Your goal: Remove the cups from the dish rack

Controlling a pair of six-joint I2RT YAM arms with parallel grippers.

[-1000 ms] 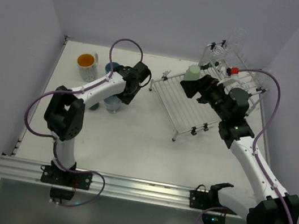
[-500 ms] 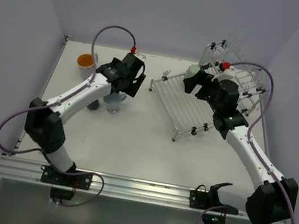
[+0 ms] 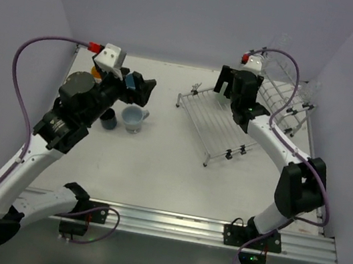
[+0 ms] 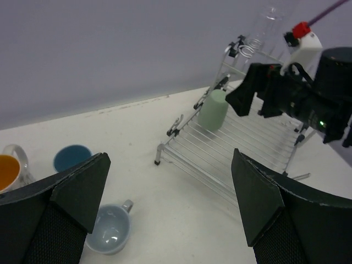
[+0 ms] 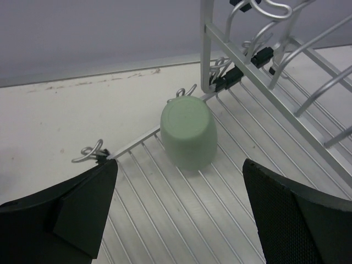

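The silver dish rack (image 3: 221,127) stands at the right, its raised back (image 3: 285,89) behind. A pale green cup (image 5: 188,132) stands upside down on its flat section, also in the left wrist view (image 4: 213,110). My right gripper (image 5: 181,220) is open and empty above the rack, the green cup just ahead between its fingers; in the top view it (image 3: 225,82) hides the cup. A clear glass (image 4: 269,22) sits on the raised back. My left gripper (image 3: 137,85) is open and empty, raised above a light blue cup (image 3: 135,118) and a dark blue cup (image 3: 107,119) on the table.
A white mug with orange inside (image 4: 8,171) stands at the far left, mostly hidden by my left arm in the top view. Purple walls close the back and sides. An aluminium rail (image 3: 161,221) runs along the near edge.
My left gripper has risen up and back from the light blue cup, which stays on the table. My right gripper has swung toward the rack's far end, above the green cup.
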